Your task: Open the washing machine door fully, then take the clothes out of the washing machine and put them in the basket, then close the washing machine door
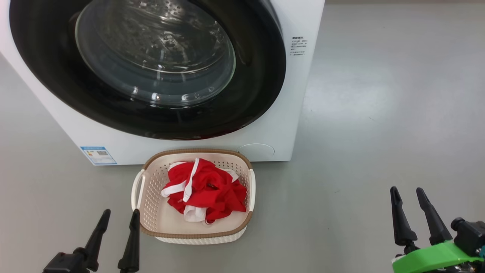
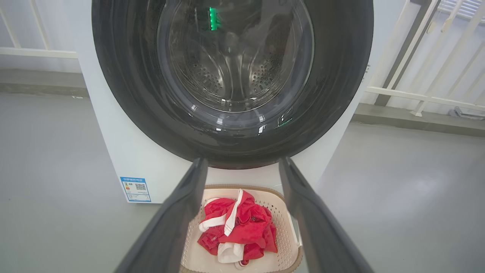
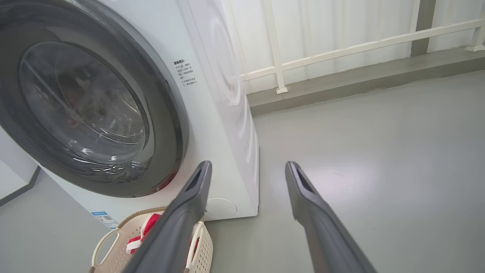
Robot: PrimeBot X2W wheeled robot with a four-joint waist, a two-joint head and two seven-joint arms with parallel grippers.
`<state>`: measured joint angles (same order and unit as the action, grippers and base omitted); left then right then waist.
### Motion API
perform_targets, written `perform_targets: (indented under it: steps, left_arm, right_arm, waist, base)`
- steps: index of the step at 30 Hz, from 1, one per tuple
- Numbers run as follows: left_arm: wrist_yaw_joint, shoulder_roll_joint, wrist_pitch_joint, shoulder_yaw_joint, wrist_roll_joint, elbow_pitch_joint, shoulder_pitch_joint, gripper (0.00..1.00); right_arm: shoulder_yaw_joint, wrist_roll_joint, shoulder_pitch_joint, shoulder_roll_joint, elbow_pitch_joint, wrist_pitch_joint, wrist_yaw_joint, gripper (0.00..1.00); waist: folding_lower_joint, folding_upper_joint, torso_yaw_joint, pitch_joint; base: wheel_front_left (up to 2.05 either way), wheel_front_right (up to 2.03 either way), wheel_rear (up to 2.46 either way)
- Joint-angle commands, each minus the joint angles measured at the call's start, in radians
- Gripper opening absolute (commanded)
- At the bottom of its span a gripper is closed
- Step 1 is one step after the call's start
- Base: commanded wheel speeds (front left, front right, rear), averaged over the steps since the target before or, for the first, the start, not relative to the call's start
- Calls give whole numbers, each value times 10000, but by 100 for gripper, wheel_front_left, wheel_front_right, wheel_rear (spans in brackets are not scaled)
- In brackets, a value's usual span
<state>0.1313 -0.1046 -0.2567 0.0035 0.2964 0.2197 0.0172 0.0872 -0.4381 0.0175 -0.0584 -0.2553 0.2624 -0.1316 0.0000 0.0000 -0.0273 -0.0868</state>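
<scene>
The white washing machine (image 1: 288, 113) stands at the back with its black-rimmed round door (image 1: 261, 91) flush against the front, the glass bowl (image 1: 155, 53) showing the steel drum behind it. On the floor right before it sits the cream basket (image 1: 151, 220), holding the red clothes (image 1: 206, 191) with white strips. My left gripper (image 1: 120, 216) is open just left of the basket's near corner. My right gripper (image 1: 408, 194) is open far to the right over bare floor. From the left wrist I see the door (image 2: 341, 94), the basket (image 2: 280, 201) and the clothes (image 2: 242, 231) between my fingers.
Grey floor (image 1: 379, 132) spreads right of the machine. A blue label (image 1: 97, 155) marks the machine's lower left corner. White railing (image 3: 341, 49) and a low kerb (image 3: 360, 81) run behind the machine in the right wrist view, where the basket (image 3: 113, 246) sits at lower left.
</scene>
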Motion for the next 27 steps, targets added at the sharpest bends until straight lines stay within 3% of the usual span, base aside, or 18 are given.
perform_targets:
  steps: [1, 27]
  left_arm:
    - [-6, -171, -51, 410, -151, -315, 74, 100]
    - [-6, -124, -51, 514, -386, -399, -93, 100]
  right_arm:
    - [-156, -12, -11, -96, 255, -6, 9, 100]
    - [-32, 32, 130, 0, 309, -6, 9, 100]
  waist:
    - [0, 0, 31, 25]
    - [0, 0, 147, 208]
  base:
    - [0, 0, 0]
    - [0, 0, 0]
